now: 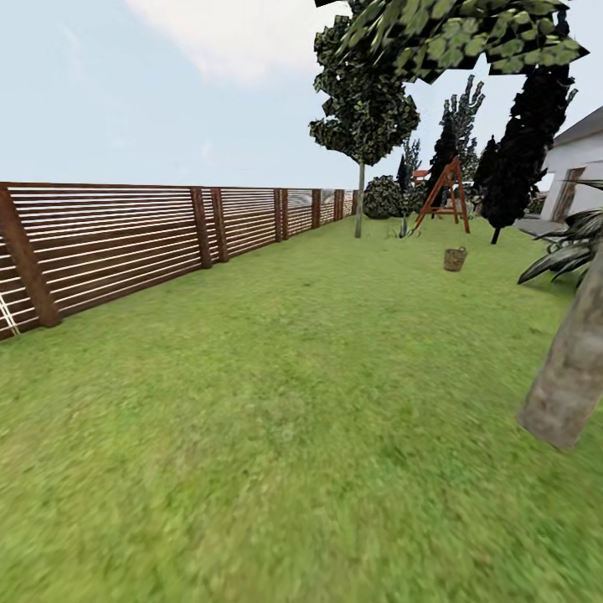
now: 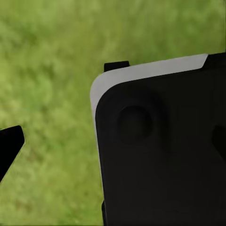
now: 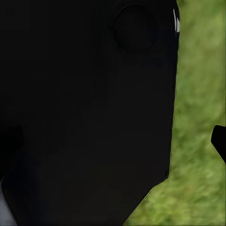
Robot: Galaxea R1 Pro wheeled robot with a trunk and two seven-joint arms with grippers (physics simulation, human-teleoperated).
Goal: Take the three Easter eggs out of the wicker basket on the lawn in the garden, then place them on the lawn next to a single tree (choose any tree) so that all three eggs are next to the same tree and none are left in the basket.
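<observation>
The wicker basket [image 1: 455,259] stands small and far off on the lawn [image 1: 285,402], right of centre. The Easter eggs are out of view at this distance. A thick, pale, leaning tree [image 1: 568,373] trunk rises close by at the right edge. In the left wrist view, one dark fingertip [image 2: 9,147] of my left gripper hangs over blurred grass beside the robot's black body [image 2: 160,150]. In the right wrist view, one dark fingertip [image 3: 219,140] shows at the edge, next to the same black body [image 3: 84,113]. I cannot tell how either gripper's jaws stand.
A brown slat fence [image 1: 126,239] runs along the left of the garden. Far back stand a thin-trunked tree [image 1: 361,197], an orange swing frame [image 1: 448,197], narrow black trees [image 1: 523,142] and a white house [image 1: 578,163]. A striped broad-leaved plant [image 1: 569,247] grows at the right.
</observation>
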